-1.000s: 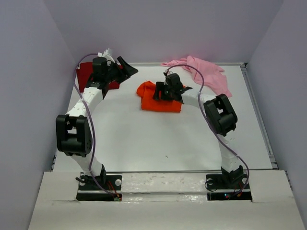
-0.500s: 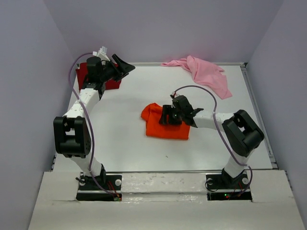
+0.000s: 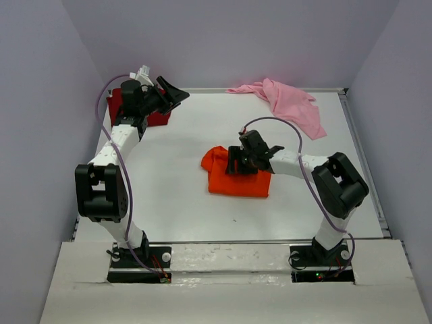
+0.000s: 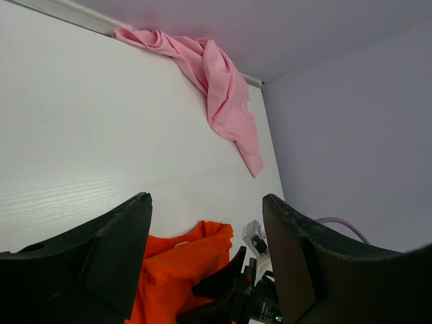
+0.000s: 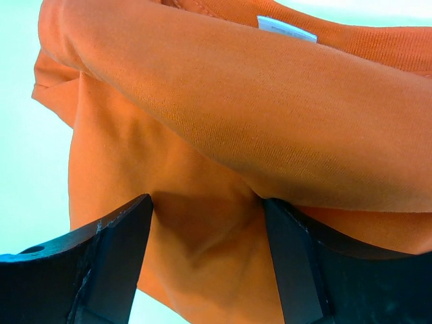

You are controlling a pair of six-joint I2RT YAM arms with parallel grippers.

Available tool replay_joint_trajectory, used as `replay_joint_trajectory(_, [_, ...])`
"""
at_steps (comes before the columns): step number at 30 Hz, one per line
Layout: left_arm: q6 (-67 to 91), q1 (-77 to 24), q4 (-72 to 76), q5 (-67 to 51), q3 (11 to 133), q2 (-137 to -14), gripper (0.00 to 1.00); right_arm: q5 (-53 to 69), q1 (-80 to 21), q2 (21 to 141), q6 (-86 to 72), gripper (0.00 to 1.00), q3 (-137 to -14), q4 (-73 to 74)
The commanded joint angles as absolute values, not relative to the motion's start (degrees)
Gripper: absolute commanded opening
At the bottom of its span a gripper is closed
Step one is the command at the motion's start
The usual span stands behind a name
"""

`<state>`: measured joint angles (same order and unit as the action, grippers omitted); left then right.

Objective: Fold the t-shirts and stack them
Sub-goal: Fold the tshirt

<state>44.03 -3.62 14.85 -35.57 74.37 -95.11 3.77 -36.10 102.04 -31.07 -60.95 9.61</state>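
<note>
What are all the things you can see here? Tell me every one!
orange t-shirt: one, bright orange, bunched in the middle of the table
pink t-shirt: one, light pink, crumpled at the far right edge
dark red t-shirt: one, dark red, far left corner, partly hidden behind the left arm
table: one, white
walls: pale purple-grey, on three sides
robot arms: two, white and black, bolted at the near edge
left gripper: black, open, empty, raised near the far left corner
right gripper: black, open, down on the orange t-shirt

a white table (image 3: 175, 202) sat between plain pale lilac walls (image 3: 223, 40) on three sides, evenly lit, a pale board (image 3: 229, 297) along its near edge.
</note>
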Motion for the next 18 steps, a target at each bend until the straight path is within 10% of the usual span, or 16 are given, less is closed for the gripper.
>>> replay_joint_trajectory(1, [44.39,-3.16,17.05,-37.36,73.83,-91.93,0.75,2.81,-36.04,102.92,-29.97,0.73,-64.94,13.27])
replay_joint_trajectory(18, [45.88,-1.93,18.37,-38.58,73.13,-91.76,0.75,0.62,-36.04,104.5,-29.09,0.73,-70.13,15.91])
